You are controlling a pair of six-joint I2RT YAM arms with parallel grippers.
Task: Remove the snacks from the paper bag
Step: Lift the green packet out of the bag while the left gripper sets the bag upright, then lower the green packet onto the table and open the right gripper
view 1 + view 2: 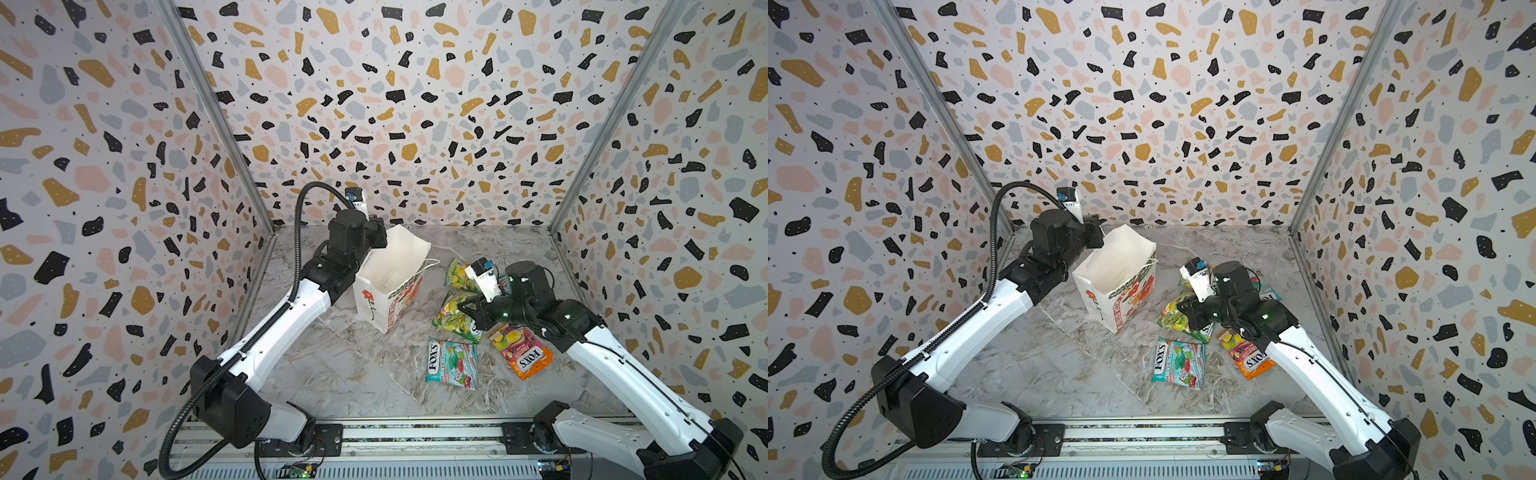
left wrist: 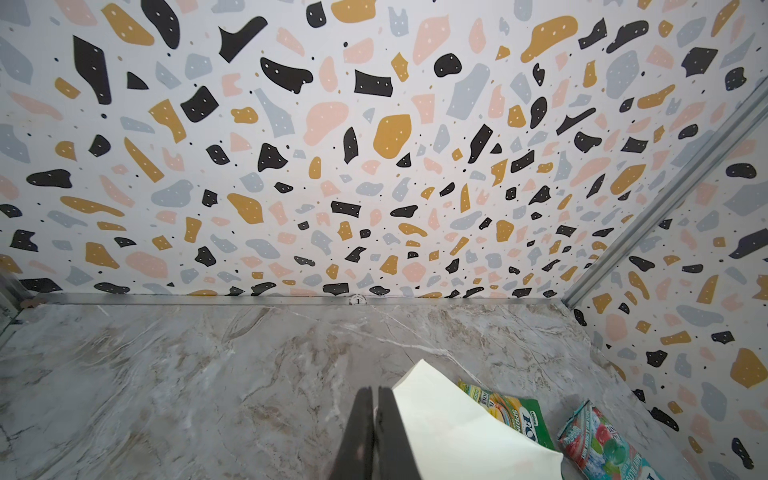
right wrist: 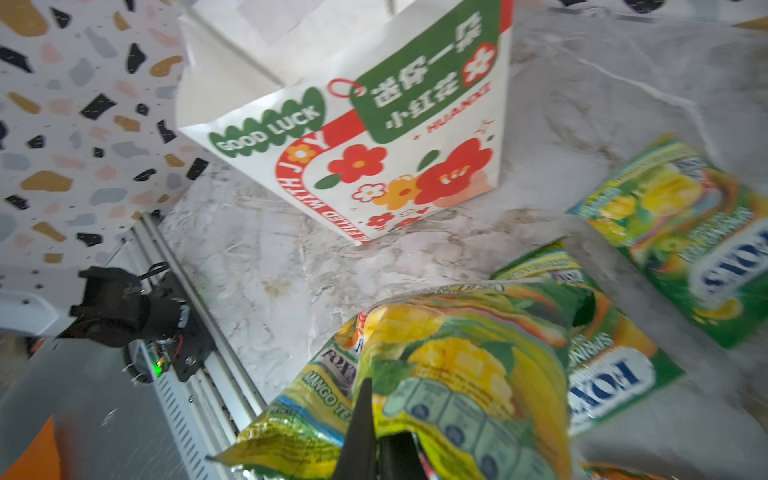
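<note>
Firmly between the tips of the closed right pincer [image 3: 374,432], one green-yellow packet [image 3: 457,365].

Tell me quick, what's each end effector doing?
Left end effector: closed, pinching the paper bag rim.
Right end effector: closed, holding a green-yellow snack packet.

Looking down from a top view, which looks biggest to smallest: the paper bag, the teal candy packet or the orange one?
1. paper bag, clearly largest.
2. teal packet and orange packet: about alike in size, not ranked.
</note>
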